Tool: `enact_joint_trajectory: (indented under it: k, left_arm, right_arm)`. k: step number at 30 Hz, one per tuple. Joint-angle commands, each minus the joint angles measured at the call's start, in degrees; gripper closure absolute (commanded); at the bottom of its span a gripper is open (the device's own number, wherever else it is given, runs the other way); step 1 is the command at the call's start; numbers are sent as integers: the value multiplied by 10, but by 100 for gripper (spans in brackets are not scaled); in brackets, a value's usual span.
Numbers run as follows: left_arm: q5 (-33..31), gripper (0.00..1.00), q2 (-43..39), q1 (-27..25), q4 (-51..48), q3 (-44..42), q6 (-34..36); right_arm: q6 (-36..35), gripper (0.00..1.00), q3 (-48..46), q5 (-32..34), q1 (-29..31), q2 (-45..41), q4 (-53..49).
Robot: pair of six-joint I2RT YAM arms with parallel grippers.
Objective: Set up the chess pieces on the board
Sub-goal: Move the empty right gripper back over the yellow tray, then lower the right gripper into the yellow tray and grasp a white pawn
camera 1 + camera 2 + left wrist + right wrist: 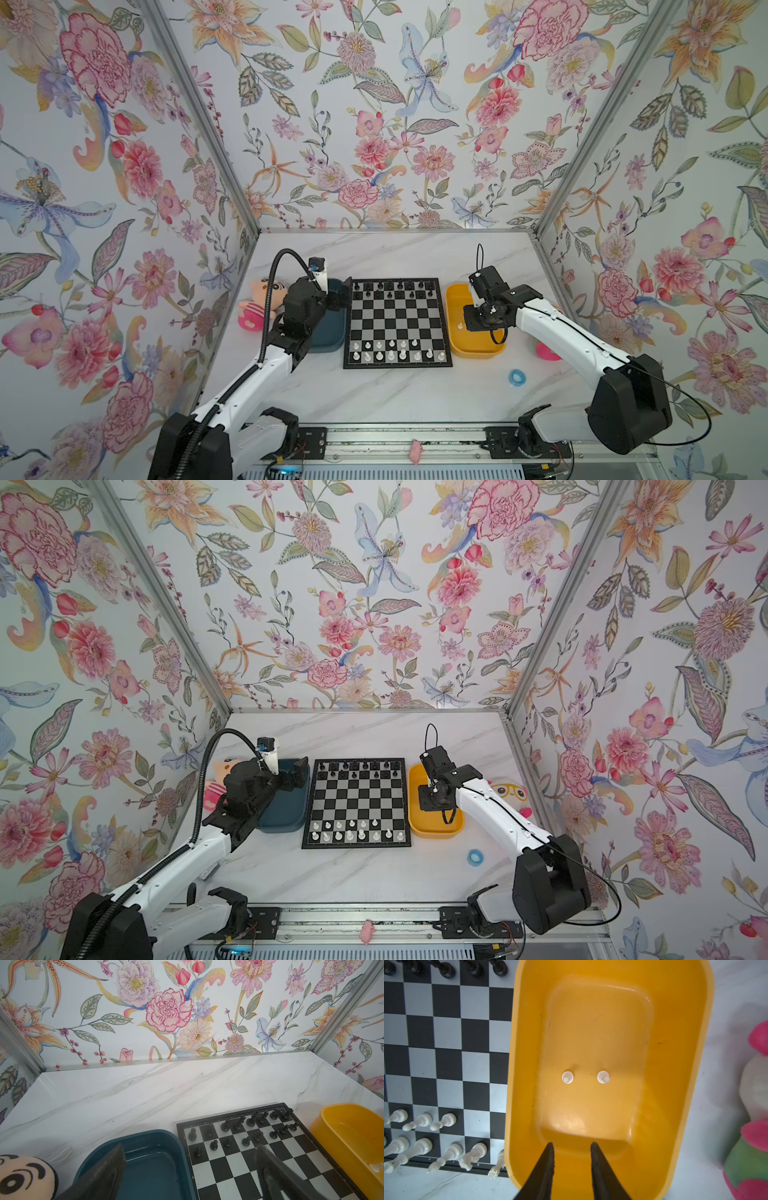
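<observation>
- I see most of the small white plastic chess pieces (390,350) standing upright in the two rows of the board nearest the arms' bases.
- Two more white pawns (568,1077) stand side by side, apart from each other, on the floor of the yellow plastic tray (685,1043).
- The board (397,324), a flat square of black and silvery-grey checks with a black border, lies in the middle of the white marble-patterned counter (415,395).
- Small black chessmen (388,289) fill its two far rows.
- The yellow tray sits just beside the board's right edge, and a dark teal plastic tray (328,340) just beside its left edge.
- My right gripper (571,1144) hangs above the yellow tray's near end, short of the two pawns. Its jaws are parted by a narrow gap with nothing between them.
- My left gripper (190,1146) hovers over the teal tray's far end and the board's corner, jaws spread wide and empty.
- A pink and orange plush doll (259,305) lies left of the teal tray, and another plush toy (509,793) lies right of the yellow tray.
- A small blue ring (517,377) lies on the counter near the yellow tray's near corner.
</observation>
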Motion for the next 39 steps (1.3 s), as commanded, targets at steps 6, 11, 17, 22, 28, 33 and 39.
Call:
enact_joint_trajectory:
  k: [6, 11, 17, 22, 28, 33, 39]
  left_arm:
    - [-23, 3, 21, 4, -16, 21, -2]
    - [-54, 2, 6, 4, -32, 11, 15]
    - [-52, 2, 7, 4, -17, 2, 15]
    - [-45, 3, 11, 4, 0, -3, 3]
    - [-45, 2, -18, 4, 67, -44, 11]
    - [-59, 2, -38, 4, 71, -46, 32]
    - [-72, 1, -63, 4, 86, -62, 31]
  right_arm:
    - [-15, 68, -27, -17, -38, 2, 38]
    - [-3, 68, -50, -11, -58, -4, 62]
    - [5, 67, -68, -16, -75, -2, 93]
    - [3, 65, -82, -16, -91, -5, 125]
    - [1, 62, -123, -25, -99, -18, 207]
    - [6, 60, -152, -25, -99, -33, 270]
    - [6, 57, -174, -1, -100, -55, 280]
